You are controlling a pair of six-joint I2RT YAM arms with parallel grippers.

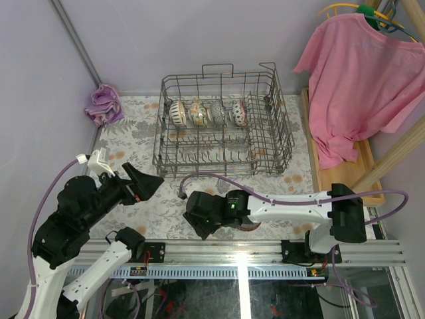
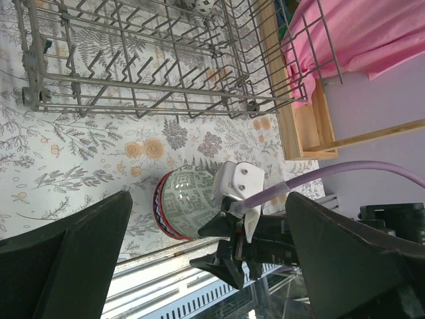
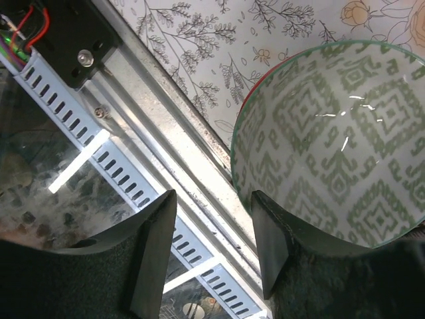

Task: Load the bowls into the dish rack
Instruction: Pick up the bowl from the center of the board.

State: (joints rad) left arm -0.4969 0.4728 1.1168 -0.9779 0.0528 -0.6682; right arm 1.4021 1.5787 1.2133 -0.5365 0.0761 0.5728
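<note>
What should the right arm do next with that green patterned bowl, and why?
Probably close the right end effector on the bowl wall. Its fingers appear to straddle the rim, one outside and one over the inside, with a gap showing on the outer side, so the bowl doesn't look gripped yet.

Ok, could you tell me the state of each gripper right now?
Left gripper: open, empty.
Right gripper: open, straddling the rim of the green bowl, not clamped.

Left arm (image 1: 73,212): had black housings and white lower links.
Right arm (image 1: 292,209): had 1 white link between black joints.
Cables (image 1: 378,192): were lilac, 1 per arm.
Fingers (image 2: 73,266): were black and wedge-shaped.
</note>
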